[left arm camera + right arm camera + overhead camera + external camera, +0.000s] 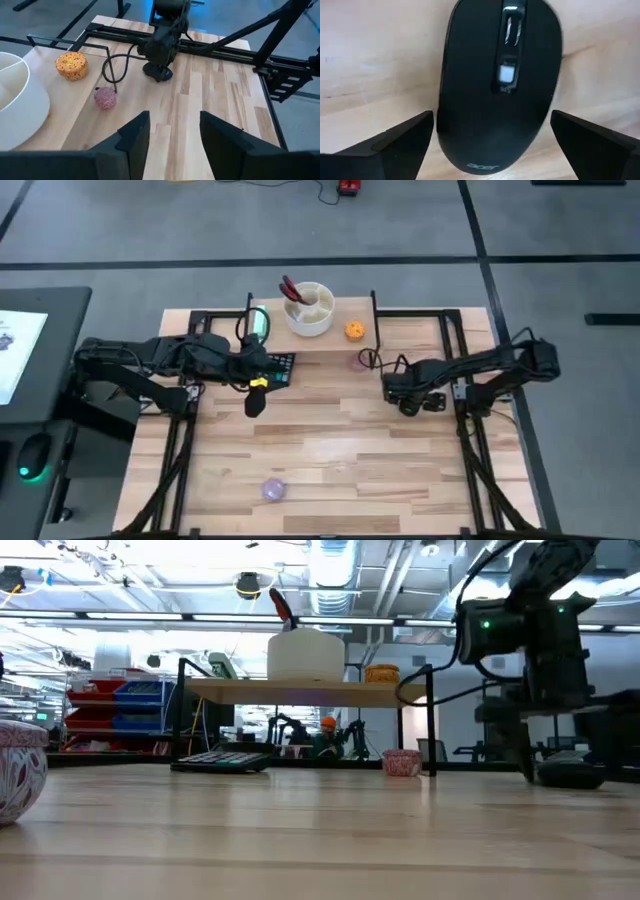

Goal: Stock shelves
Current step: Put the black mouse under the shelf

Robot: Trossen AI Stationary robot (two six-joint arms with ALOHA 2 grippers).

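The left gripper [256, 402] hangs near the tabletop's [330, 460] left edge, jaws apart and empty. The shelf [300, 691] stands at the far edge, carrying a white bowl [309, 307]. Right of centre, the right gripper [490, 135] straddles a black mouse [501, 80], jaws wide.

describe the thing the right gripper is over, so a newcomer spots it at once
On the light-wood table, go to the right arm, just right of the riser shelf. Directly under the open right gripper lies a black computer mouse. Nothing else nearby is black and smooth: the small cup beside it is pink.
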